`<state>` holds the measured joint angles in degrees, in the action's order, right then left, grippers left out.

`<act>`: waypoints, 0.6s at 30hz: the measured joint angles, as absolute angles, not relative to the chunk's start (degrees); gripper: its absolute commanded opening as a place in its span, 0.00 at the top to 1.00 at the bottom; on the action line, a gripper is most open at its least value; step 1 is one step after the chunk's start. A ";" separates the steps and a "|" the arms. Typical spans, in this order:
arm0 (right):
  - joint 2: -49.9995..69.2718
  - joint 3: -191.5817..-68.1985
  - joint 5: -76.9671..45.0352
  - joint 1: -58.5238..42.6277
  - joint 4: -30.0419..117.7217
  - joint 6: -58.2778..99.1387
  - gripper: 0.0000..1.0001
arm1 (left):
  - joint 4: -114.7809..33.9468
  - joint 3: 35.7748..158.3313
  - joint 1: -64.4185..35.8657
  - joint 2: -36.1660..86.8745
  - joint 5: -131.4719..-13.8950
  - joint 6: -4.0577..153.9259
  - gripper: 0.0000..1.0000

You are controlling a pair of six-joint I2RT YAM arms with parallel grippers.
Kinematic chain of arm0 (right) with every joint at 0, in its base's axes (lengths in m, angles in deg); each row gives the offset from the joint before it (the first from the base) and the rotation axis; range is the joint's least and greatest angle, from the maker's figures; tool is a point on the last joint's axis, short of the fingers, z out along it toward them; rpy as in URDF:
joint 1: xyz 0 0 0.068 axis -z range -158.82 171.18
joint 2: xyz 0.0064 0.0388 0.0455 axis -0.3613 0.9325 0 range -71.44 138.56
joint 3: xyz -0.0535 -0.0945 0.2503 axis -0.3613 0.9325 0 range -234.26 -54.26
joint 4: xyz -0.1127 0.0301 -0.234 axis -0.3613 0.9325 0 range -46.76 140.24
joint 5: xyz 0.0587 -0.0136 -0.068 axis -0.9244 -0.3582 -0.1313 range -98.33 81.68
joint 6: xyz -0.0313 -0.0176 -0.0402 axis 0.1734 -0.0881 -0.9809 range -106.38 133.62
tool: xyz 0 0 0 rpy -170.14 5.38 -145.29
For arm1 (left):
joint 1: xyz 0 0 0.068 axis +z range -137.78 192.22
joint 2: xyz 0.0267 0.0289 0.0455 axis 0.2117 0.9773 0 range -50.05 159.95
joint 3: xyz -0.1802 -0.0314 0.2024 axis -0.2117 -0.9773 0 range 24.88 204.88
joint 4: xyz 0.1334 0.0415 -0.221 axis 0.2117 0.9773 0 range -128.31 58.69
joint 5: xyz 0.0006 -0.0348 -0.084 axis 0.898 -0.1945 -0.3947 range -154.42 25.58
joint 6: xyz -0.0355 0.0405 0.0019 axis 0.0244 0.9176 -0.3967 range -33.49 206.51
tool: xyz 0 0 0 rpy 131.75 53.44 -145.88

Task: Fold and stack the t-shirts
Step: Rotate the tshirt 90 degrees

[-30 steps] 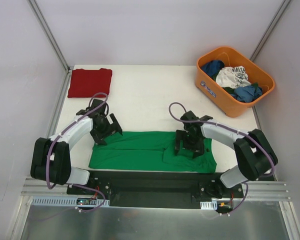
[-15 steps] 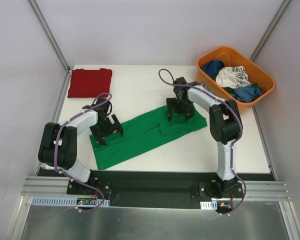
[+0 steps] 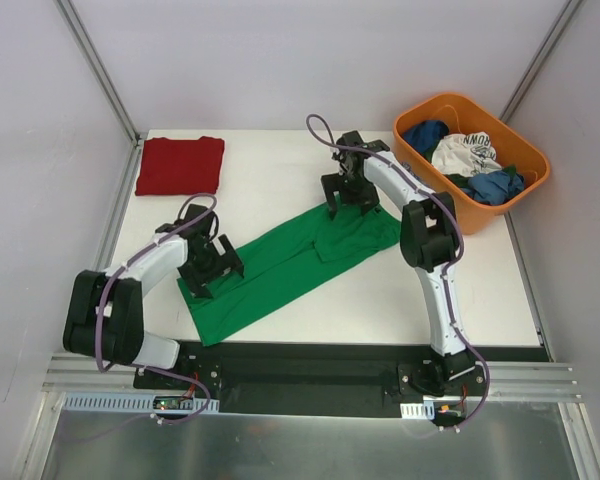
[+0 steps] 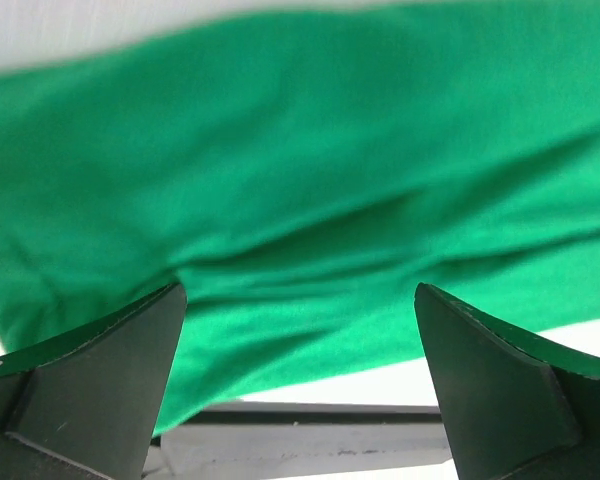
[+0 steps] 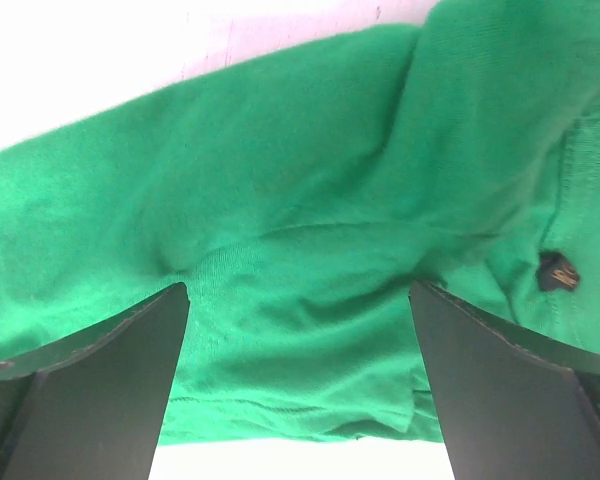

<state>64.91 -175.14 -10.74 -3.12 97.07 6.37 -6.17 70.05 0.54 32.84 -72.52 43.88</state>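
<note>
Diagonally green t-shirt (image 3: 280, 265) spans left gripper (image 3: 218, 274) to right gripper (image 3: 348, 203).

Twin arms: white shells over black joints.
Left arm (image 3: 152, 262) and right arm (image 3: 438, 300) match: rounded white link covers with bulky matte-black joint housings between them. A thin purple cable (image 3: 309, 127) trails along each arm and bows out in a loop near the wrist. Left gripper (image 3: 218, 272) and right gripper (image 3: 350, 203) are all black and blocky. Seen close, the fingers (image 4: 90, 390) are dark, flat-faced wedges narrowing toward the tip. Black bases (image 3: 170, 378) sit on a black plate (image 3: 310, 365) across a ribbed aluminium rail (image 3: 540, 385), with small coloured wiring at the front edge.
</note>
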 measured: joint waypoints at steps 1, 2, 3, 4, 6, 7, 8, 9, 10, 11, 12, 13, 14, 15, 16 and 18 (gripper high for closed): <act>64.56 -175.18 -10.70 -3.05 97.13 6.20 0.03 | -5.67 69.48 0.54 31.33 -72.52 43.86 0.01; 64.08 -175.00 -10.67 -3.01 97.24 6.06 0.03 | -4.99 69.26 0.41 29.69 -72.61 43.82 0.01; 63.10 -174.28 -10.70 -3.01 97.15 6.02 0.03 | -4.64 69.26 0.17 27.86 -72.59 43.77 0.01; 61.50 -172.58 -10.72 -2.94 96.65 6.04 0.03 | -4.62 69.26 -0.22 26.02 -72.70 43.75 0.01; 56.56 -167.49 -11.18 -2.87 96.15 6.85 0.03 | -4.56 69.42 -1.06 21.72 -72.67 43.82 0.01; 53.41 -164.01 -12.07 -2.79 95.25 7.38 0.03 | -4.51 69.55 -1.36 19.75 -72.67 43.90 0.01; 49.70 -159.97 -13.10 -2.79 94.16 8.38 0.03 | -4.36 69.79 -1.54 17.96 -72.76 44.10 0.01; 46.59 -156.86 -14.02 -2.79 93.74 9.21 0.03 | -4.29 70.03 -1.69 16.45 -72.87 44.36 0.01; 42.81 -152.78 -15.64 -2.79 92.39 10.54 0.03 | -4.21 70.29 -1.73 15.29 -73.18 44.80 0.01; 39.21 -148.82 -17.08 -2.81 90.99 12.07 0.03 | -4.21 70.38 -1.75 14.61 -73.55 45.32 0.01; 35.84 -145.02 -18.54 -2.87 89.66 13.45 0.03 | -4.18 70.40 -2.06 14.02 -74.31 45.78 0.01; 33.17 -141.87 -19.90 -2.96 88.94 14.76 0.03 | -4.14 70.38 -2.21 13.98 -74.84 46.09 0.01; 31.40 -139.47 -21.08 -3.03 88.39 16.01 0.03 | -4.10 70.27 -2.89 14.28 -75.65 46.53 0.01; 30.49 -137.65 -22.13 -3.09 87.71 17.10 0.03 | -4.18 70.14 -3.37 14.79 -76.43 46.75 0.01; 30.29 -136.19 -23.07 -3.12 86.82 18.09 0.03 | -4.38 69.85 -4.14 15.64 -77.44 46.96 0.01; 31.53 -134.46 -24.47 -3.20 85.57 19.70 0.03 | -5.56 69.07 -5.86 18.37 -79.73 47.09 0.01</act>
